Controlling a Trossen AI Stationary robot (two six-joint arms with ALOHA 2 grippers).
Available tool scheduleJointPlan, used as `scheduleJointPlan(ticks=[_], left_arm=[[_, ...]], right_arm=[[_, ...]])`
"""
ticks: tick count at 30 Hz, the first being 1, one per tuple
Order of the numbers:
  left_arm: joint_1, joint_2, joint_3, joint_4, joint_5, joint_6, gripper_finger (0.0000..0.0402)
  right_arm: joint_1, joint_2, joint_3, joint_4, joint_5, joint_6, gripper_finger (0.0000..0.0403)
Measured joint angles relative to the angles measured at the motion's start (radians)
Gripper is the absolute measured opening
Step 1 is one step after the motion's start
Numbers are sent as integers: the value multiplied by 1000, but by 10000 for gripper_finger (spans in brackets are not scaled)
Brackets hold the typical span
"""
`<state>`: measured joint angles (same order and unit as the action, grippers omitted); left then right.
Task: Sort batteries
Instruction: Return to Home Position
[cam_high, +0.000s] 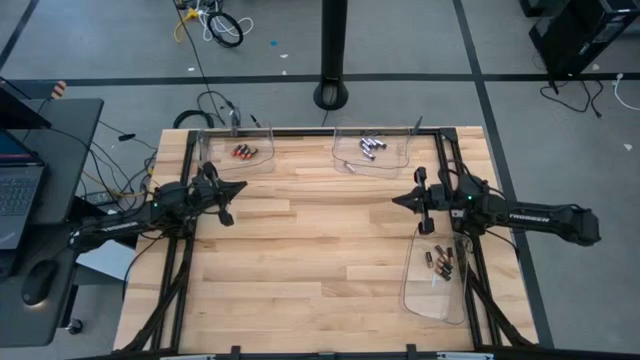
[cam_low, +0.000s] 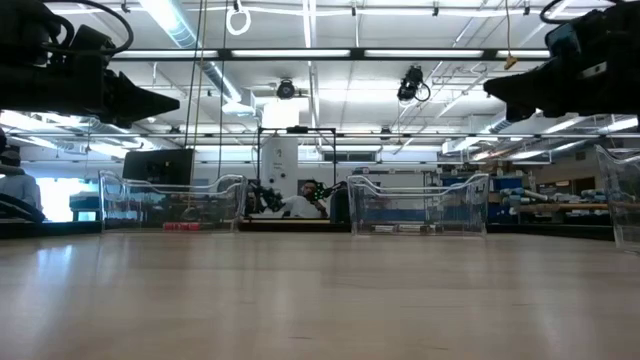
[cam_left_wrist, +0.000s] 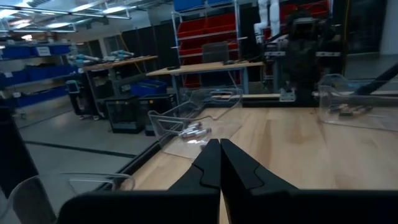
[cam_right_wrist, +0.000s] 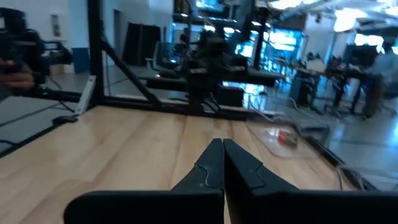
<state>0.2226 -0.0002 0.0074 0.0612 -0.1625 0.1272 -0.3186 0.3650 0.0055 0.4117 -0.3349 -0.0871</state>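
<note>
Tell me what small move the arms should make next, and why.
Probably only settle at rest: the left pincer and right pincer are shut, holding nothing. The red batteries, silver batteries and dark batteries each lie in a clear tray, and none shows loose on the table.

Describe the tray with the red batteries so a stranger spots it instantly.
On the wooden table sit three clear trays. In the high view, take the tray at the top left corner, near the left gripper. It alone holds red batteries; the other trays hold silver batteries or dark batteries.
</note>
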Motion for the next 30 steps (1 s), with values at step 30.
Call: scheduleJointPlan(ticks=[30], left_arm=[[13, 0, 0, -26, -46, -106, 6]], right_arm=[[-21, -284, 1, -390, 382, 17, 20]])
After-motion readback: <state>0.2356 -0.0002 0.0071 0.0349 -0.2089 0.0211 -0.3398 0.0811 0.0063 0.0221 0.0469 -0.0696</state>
